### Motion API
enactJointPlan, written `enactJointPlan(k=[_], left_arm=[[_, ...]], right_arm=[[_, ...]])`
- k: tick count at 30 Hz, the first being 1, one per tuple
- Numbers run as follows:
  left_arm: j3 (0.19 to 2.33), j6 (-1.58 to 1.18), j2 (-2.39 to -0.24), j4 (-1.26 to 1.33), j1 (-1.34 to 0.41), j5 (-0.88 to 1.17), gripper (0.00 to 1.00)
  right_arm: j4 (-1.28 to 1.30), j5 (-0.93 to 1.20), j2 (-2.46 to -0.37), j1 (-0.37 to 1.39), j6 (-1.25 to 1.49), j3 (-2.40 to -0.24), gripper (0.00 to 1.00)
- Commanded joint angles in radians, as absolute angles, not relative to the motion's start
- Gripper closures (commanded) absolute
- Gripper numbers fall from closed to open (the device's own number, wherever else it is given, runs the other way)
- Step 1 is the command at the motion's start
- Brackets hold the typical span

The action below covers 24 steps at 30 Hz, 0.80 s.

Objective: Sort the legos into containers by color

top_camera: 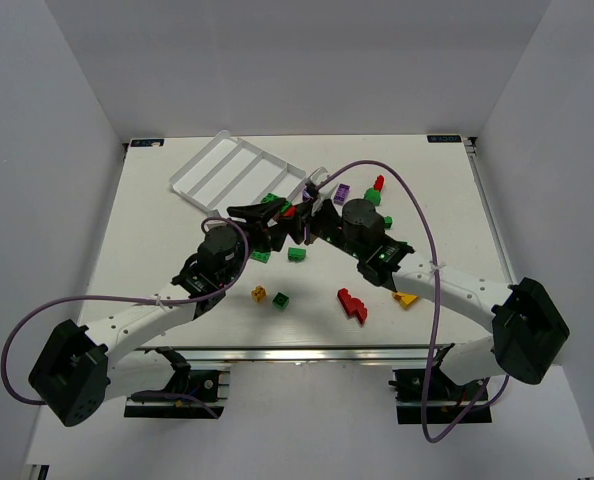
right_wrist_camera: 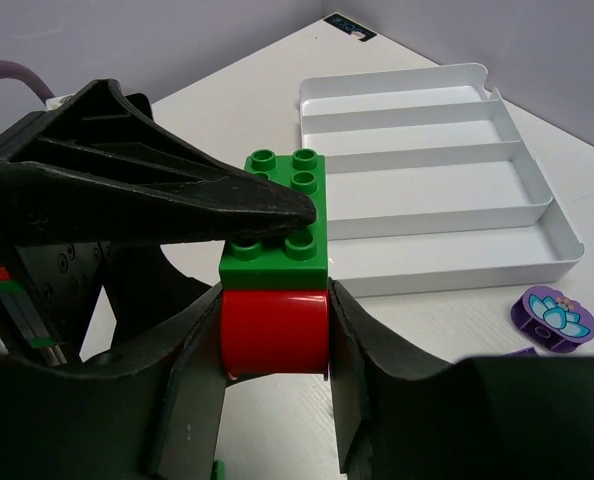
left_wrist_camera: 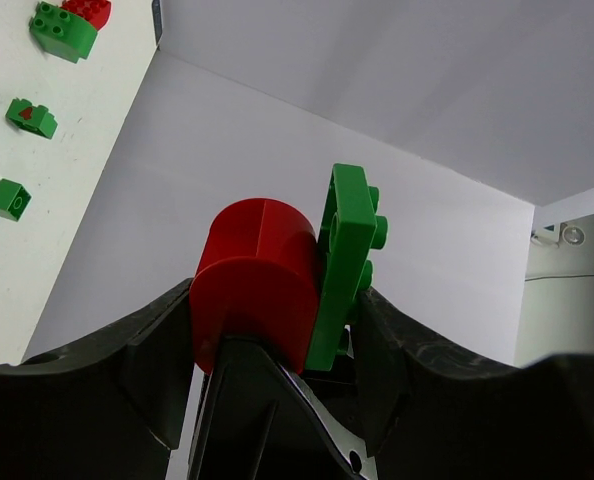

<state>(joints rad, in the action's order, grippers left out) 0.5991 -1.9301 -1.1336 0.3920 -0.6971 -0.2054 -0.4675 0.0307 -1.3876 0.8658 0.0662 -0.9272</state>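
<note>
Above the table's middle both grippers meet on one joined piece: a rounded red lego (right_wrist_camera: 274, 330) stuck to a green studded lego (right_wrist_camera: 277, 240). My left gripper (left_wrist_camera: 277, 300) is shut across the pair, one finger on the red lego (left_wrist_camera: 257, 280), the other on the green lego's (left_wrist_camera: 349, 250) studs. My right gripper (right_wrist_camera: 274, 300) has both fingers pressed against the red lego's sides. In the top view the left gripper (top_camera: 272, 212) and right gripper (top_camera: 302, 215) touch tips just in front of the white tray of containers (top_camera: 232, 170).
Loose legos lie near the arms: green (top_camera: 297, 254), green (top_camera: 280, 299), yellow (top_camera: 259, 293), red (top_camera: 352, 303), a yellow wedge (top_camera: 406, 299), purple (top_camera: 341, 191). A round purple lego (right_wrist_camera: 555, 315) sits beside the tray (right_wrist_camera: 427, 150). White walls enclose the table.
</note>
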Motion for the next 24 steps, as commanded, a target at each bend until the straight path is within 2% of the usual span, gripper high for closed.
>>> enactJointPlan(k=[1, 2, 3, 4, 8, 10, 17, 22, 24], left_arm=[[0.604, -1.93, -1.112, 0.442, -0.704, -0.221, 0.82], [0.603, -1.922, -1.108, 0.44, -0.704, -0.222, 0.74], [0.6, -1.918, -1.103, 0.436, -0.704, -0.227, 0.64], [0.591, -1.911, -1.094, 0.428, -0.703, -0.239, 0.44], [0.548, -1.841, -1.013, 0.4, -0.701, -0.274, 0.19], [0.508, -1.797, -0.98, 0.411, -0.698, -0.285, 0.11], [0.508, -1.57, -0.879, 0.348, -0.675, -0.256, 0.04], [0.749, -1.2, -0.952, 0.025, -0.672, -0.23, 0.06], [0.805, -1.08, -0.982, -0.055, -0.672, -0.224, 0.06]], right_arm=[[-0.503, 0.046, -1.382, 0.859, 0.063, -0.968, 0.85], [-0.503, 0.049, -1.381, 0.856, 0.061, -0.972, 0.92], [-0.5, 0.052, -1.379, 0.851, 0.063, -0.976, 0.96], [-0.491, 0.066, -1.371, 0.835, 0.069, -0.979, 0.99], [-0.431, 0.15, -1.351, 0.769, 0.094, -1.006, 1.0], [-0.393, 0.223, -1.332, 0.732, 0.084, -1.014, 1.0], [-0.339, 0.467, -1.244, 0.628, 0.107, -0.956, 1.0], [-0.201, 0.785, -1.212, 0.514, 0.071, -0.98, 1.0], [-0.134, 0.822, -1.207, 0.502, 0.026, -0.986, 1.0]])
